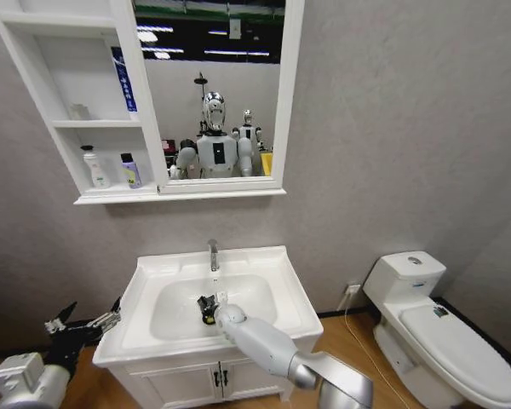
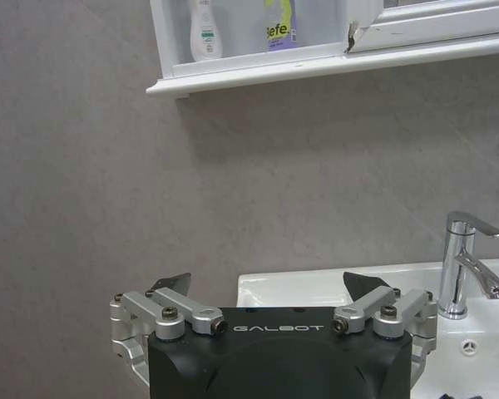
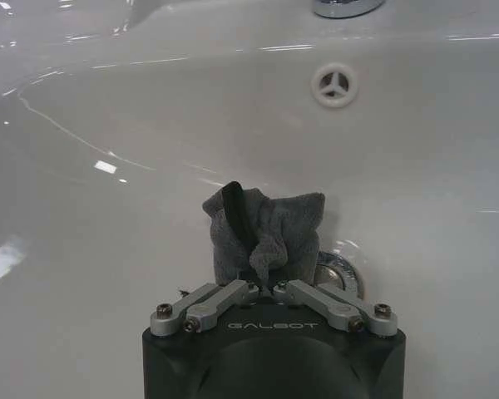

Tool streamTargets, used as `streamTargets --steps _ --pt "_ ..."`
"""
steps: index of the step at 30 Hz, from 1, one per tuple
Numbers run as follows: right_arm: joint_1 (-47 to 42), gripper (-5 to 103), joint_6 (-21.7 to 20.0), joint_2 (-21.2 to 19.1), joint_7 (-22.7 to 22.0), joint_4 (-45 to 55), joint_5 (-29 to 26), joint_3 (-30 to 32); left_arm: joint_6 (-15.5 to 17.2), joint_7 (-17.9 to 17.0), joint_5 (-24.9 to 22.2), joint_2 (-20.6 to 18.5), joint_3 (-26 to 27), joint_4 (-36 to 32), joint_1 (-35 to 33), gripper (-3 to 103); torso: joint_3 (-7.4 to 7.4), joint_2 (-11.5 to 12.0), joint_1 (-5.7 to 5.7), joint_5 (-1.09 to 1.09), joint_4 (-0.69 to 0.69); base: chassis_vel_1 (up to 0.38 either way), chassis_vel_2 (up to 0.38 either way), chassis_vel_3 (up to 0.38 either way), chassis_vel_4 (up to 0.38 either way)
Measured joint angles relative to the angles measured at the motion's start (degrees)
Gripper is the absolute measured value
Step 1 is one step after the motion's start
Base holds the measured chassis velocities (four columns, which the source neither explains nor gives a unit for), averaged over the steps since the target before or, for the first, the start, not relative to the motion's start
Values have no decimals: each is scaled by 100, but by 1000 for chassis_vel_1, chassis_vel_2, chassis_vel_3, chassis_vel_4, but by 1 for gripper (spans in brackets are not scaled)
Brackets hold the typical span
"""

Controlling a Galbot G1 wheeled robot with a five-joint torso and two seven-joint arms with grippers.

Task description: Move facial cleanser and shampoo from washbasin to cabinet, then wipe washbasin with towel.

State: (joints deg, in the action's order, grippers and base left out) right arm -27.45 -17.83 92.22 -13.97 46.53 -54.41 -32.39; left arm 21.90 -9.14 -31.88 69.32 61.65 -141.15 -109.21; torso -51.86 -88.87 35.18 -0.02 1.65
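While right gripper (image 3: 262,270) clamps towel (image 3: 266,229) – drain (image 3: 343,273) half-hidden.

Right wrist view: the towel (image 3: 266,233) hides part of the chrome drain (image 3: 343,270) at its 4 o'clock, and the tap (image 3: 341,7) is cut off at 12 o'clock. Left wrist view: two bottles (image 2: 206,29) on the cabinet (image 2: 333,62) shelf are cropped at 12 o'clock; only the right one's label is partly readable.

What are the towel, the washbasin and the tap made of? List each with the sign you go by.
Towel: soft grey fabric, likely microfibre; it bunches in matte, fuzzy folds where the right gripper pinches it.
Washbasin: glazed white ceramic by its look; smooth, with sharp glossy reflections.
Tap: polished metal, probably chrome-plated; mirror-bright highlights.
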Motion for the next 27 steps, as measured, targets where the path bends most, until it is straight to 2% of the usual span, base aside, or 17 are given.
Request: streamTargets --steps 4,9,18,20,21,24,27 --pt "-62 3 -3 1 116 365 -17 -167 0 0 0 0 0 0 0 100 -1 0 1 2 -3 0 0 0 0" --pt "-141 3 -68 1 -58 533 -43 -147 0 0 0 0 0 0 0 100 -1 0 0 2 -4 0 0 0 0" --pt "-260 3 -266 -70 -378 703 -18 399 0 0 0 0 0 0 0 100 -1 0 1 4 -5 0 0 0 0" --pt "-297 3 -378 -456 -498 952 -108 500 0 -1 0 0 0 0 0 100 -1 0 0 2 -5 0 0 0 0" --pt "-297 3 -378 -456 -498 952 -108 500 0 -1 0 0 0 0 0 100 -1 0 0 2 -5 0 0 0 0" --pt "-350 3 -439 -1033 -616 1297 -221 639 0 0 0 0 0 0 0 100 -1 0 0 2 0 0 0 0 0" --pt "-386 3 -445 -1243 -626 1432 -269 687 0 0 0 0 0 0 0 100 -1 0 1 3 -1 0 0 0 0"
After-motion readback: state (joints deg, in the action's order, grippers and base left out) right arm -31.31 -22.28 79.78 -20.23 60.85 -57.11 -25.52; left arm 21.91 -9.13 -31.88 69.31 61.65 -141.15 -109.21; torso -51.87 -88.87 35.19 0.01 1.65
